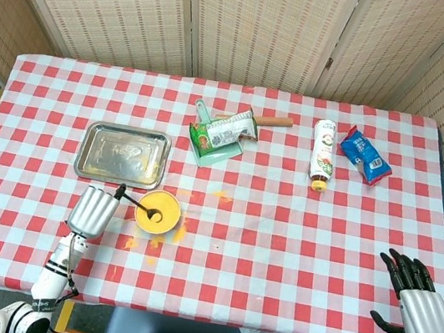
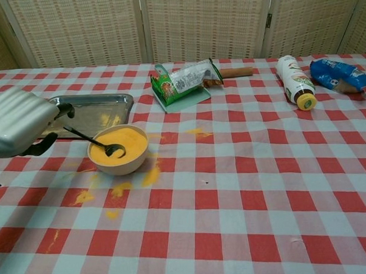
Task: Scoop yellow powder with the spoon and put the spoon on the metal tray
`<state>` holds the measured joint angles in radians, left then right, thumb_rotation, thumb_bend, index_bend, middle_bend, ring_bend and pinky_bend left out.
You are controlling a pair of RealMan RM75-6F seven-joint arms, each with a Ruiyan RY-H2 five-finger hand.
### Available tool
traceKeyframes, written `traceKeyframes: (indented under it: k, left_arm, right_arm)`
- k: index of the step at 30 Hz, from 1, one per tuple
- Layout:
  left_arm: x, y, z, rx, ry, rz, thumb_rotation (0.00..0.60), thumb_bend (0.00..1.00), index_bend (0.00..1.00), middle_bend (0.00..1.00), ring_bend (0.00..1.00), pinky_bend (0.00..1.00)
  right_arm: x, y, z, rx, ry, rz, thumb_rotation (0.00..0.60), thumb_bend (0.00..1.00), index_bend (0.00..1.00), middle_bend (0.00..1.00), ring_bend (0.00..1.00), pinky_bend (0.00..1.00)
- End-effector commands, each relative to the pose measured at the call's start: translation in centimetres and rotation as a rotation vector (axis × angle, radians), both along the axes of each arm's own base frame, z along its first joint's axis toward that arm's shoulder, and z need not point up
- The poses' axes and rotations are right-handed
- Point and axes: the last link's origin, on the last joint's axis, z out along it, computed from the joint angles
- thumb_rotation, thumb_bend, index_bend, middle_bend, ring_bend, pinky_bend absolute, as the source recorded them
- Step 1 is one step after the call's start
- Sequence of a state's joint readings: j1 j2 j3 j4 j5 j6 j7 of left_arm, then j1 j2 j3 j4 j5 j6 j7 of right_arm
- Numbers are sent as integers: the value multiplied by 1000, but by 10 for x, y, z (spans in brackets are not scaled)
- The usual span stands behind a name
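Head view: the spoon (image 1: 138,202), thin and dark, leans in the bowl (image 1: 157,211) of yellow powder (image 1: 160,207), handle pointing toward the left hand (image 1: 93,209) just beside it; whether that hand touches the handle cannot be told. The metal tray (image 1: 122,154) lies near, behind the bowl. The right hand (image 1: 418,306), fingers spread, holding nothing, sits at the table's near right corner.

Chest view: the spoon's handle sticks out left over the rim. Spilled powder (image 2: 121,188) dots the cloth; bare checks stretch to the right.

Bright, even light; sharp frames
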<state>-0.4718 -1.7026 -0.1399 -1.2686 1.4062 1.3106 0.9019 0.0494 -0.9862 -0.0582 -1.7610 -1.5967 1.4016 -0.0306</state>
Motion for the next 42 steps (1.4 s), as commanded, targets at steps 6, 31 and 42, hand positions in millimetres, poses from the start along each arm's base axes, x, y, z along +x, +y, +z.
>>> traceKeyframes:
  k: [6,31,42]
  left_arm:
    - [-1,2,0,-27,16,41,600,497,271,1000,1000,1000]
    - [-1,-13,-6,-77,22,18,600,498,489,1000,1000,1000]
    - [8,-18,-4,-143,-82,51,600,497,491,1000,1000,1000]
  right_arm:
    - [0,0,0,-2,1,-2,600,112,0,0,0,0]
    - [1,0,-1,-1,3,0,600,111,0,0,0,0]
    - [0,0,0,-4,2,-1,600,112,0,0,0,0]
